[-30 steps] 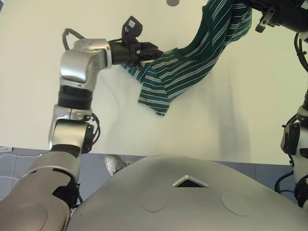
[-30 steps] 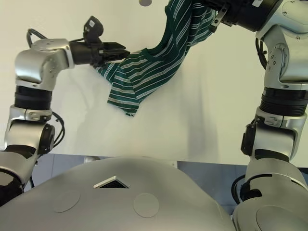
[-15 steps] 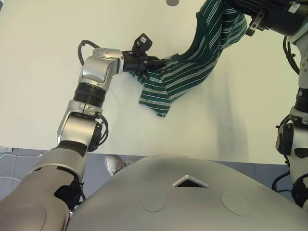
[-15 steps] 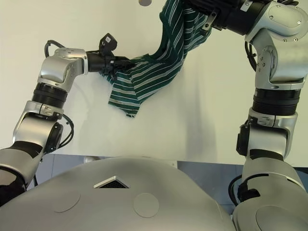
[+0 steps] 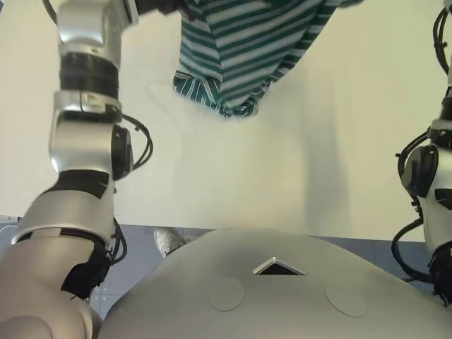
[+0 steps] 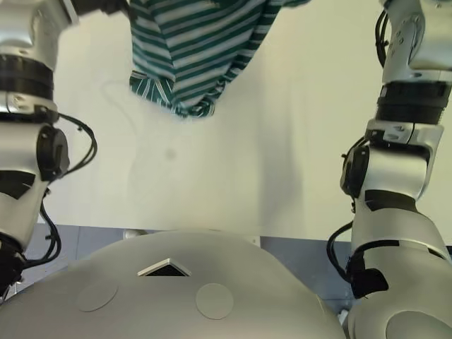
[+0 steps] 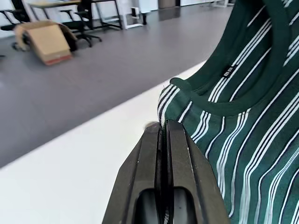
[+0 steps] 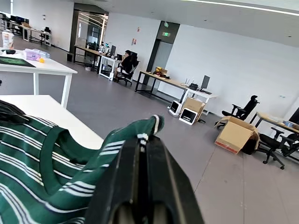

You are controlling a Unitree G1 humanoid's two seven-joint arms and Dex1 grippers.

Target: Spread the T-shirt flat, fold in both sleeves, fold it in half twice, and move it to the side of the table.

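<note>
left tool (image 7: 164, 126): clamped on T-shirt (image 5: 240, 49) edge | right tool (image 8: 142, 140): clamped on T-shirt edge | neck label (image 7: 227, 73) just beyond left tool: print unreadable

Right gripper (image 8: 145, 140) clamped tight on the T-shirt (image 8: 60, 177) edge. Green-striped fabric bunched beside it, white table (image 8: 60, 112) beyond, cardboard box (image 8: 235, 135) on the floor.
</note>
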